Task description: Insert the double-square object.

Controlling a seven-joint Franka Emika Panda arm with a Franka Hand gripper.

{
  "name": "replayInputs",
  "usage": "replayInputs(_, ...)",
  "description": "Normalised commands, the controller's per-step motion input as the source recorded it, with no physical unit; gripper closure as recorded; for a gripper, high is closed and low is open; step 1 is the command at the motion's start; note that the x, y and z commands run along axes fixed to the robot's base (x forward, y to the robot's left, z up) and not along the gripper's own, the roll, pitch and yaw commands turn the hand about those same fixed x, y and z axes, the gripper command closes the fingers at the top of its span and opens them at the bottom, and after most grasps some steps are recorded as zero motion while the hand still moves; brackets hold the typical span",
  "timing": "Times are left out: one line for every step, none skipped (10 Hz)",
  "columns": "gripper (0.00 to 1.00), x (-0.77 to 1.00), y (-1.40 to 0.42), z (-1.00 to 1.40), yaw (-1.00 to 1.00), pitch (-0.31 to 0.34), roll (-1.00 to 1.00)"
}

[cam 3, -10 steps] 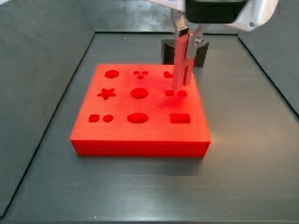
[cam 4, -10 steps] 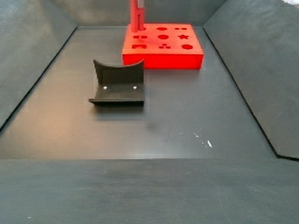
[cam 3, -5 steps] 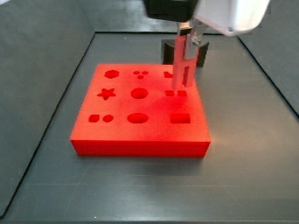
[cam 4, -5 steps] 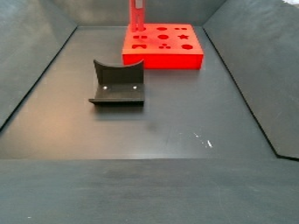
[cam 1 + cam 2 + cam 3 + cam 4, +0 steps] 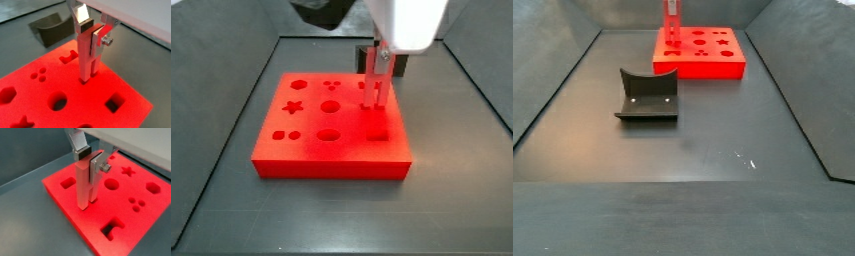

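Your end effector [image 5: 89,37] stays out of doubt: clamped on the double-square object [image 5: 87,60]; its lower end meets the red block [image 5: 127,85]; upright.

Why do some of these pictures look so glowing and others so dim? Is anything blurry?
In both wrist views the red block glows almost neon, washing out its surface, while the hand holding the double-square object is sharp. In a side view the arm's white housing is overexposed and blurred. In the far side view the floor is dim, with small glints.
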Motion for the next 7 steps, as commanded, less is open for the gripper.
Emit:
replayInputs(1.0, 0.03, 0.0, -0.1, -0.78, 0.159, 0.01)
replayInputs(1.0, 0.15, 0.0, 0.0, -0.63, 0.173, 0.05)
replayInputs(1.0, 0.0, 0.0, 0.0, 0.0, 0.0, 0.0)
replayInputs(1.0, 0.0, -0.05, 0.0, 0.0, 0.0, 0.06)
replayInputs(1.0, 0.0, -0.03, -0.07, 0.08, 0.0, 0.11)
replayInputs(1.0, 0.0, -0.05, -0.1, 0.19, 0.0, 0.12)
replayInputs(1.0, 0.01, -0.04, -0.09, 0.22, 0.0, 0.09)
